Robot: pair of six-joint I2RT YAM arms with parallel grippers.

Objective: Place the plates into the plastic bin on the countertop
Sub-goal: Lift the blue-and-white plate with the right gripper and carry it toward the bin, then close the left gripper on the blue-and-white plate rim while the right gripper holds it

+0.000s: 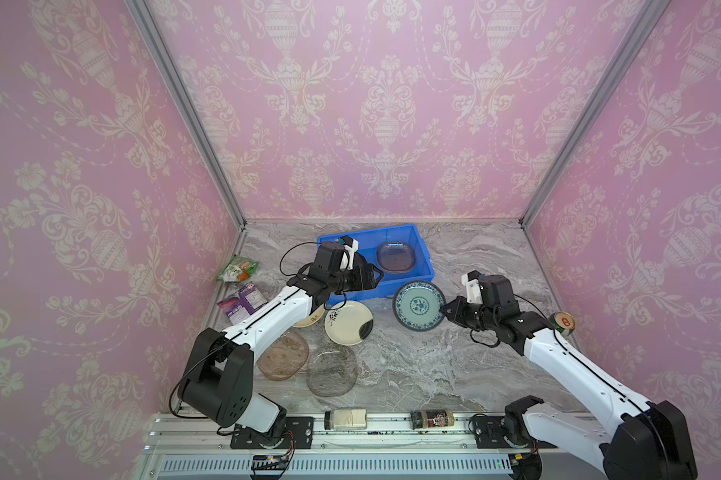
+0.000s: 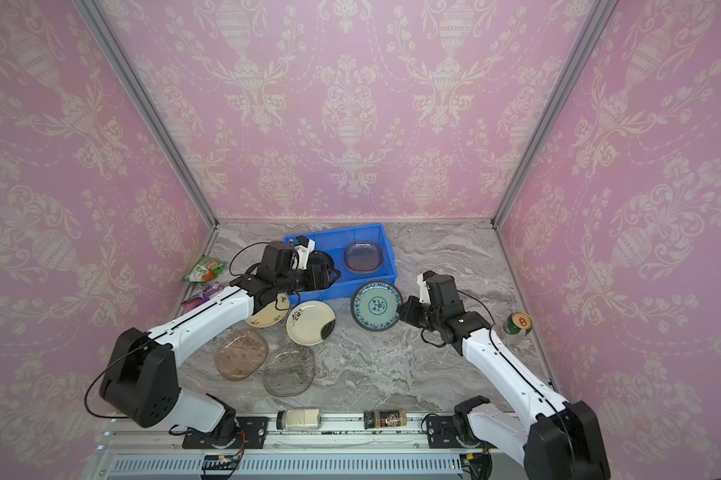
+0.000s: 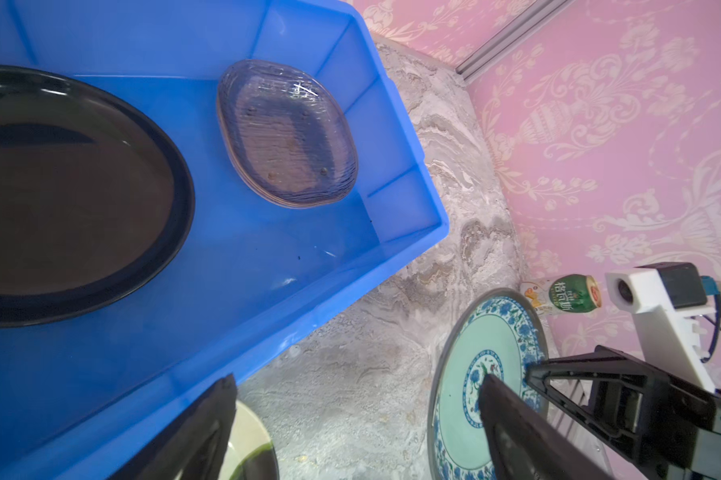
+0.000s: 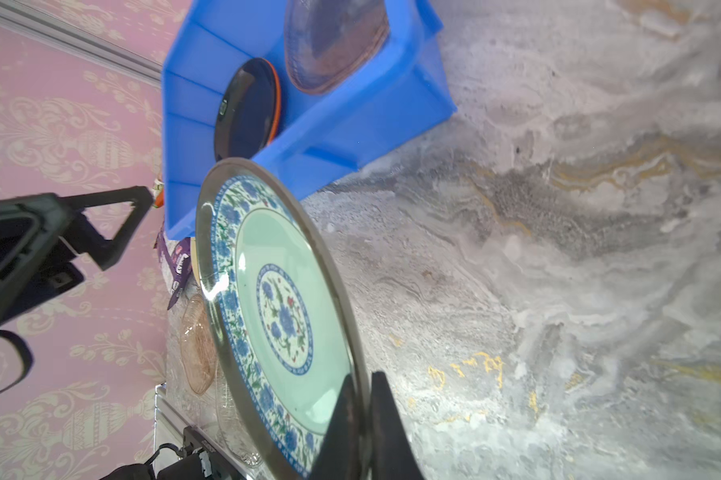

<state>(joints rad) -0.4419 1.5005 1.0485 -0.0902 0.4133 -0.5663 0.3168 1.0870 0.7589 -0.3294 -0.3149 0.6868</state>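
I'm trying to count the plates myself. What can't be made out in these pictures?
Black plate: left arm covers most in both top views; left wrist view's edge cuts it off.
Orange plate beneath it: only a thin rim shows, right wrist view.
Glass plates stacked in the blue bin: overlapping, count unclear in every view.
Cream plate: half under the left arm, both top views.

Bin (image 1: 424, 251) at back, can (image 1: 562, 323) far right, jars (image 1: 345, 419) on front rail (image 1: 392, 422)

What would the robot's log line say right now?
left gripper: open, at blue bin | right gripper: shut on teal plate rim
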